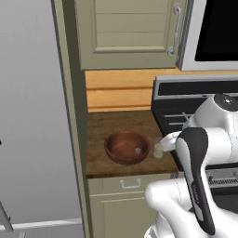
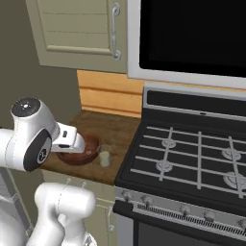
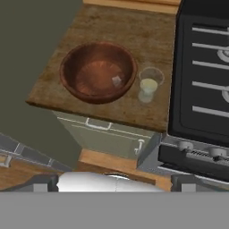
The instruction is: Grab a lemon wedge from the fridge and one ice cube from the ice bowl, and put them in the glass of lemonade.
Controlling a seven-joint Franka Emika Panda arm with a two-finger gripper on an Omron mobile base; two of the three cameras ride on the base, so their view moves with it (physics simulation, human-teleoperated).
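The reddish-brown ice bowl (image 3: 87, 67) stands on the wooden counter (image 3: 112, 27), and one pale ice cube (image 3: 117, 81) lies inside it, right of centre. Just to its right, close to the stove, is the glass of lemonade (image 3: 150, 85) with pale yellow liquid. Both also appear in the base views: ice bowl (image 1: 122, 144), ice cube (image 1: 138, 150), glass (image 1: 159, 149), and bowl (image 2: 87, 149), glass (image 2: 104, 158). My gripper (image 3: 114, 183) hangs open and empty, high above the counter's front edge, its fingertips (image 3: 44, 182) far apart. The grey fridge (image 1: 32, 116) rises at the left. The lemon wedge is out of view.
A black gas stove (image 2: 192, 158) adjoins the counter on the right, with a microwave (image 2: 192, 33) above it. Beige wall cabinets (image 1: 130, 32) hang over the counter and a drawer (image 3: 98, 125) sits under it. My white arm (image 1: 200, 153) rises near the stove.
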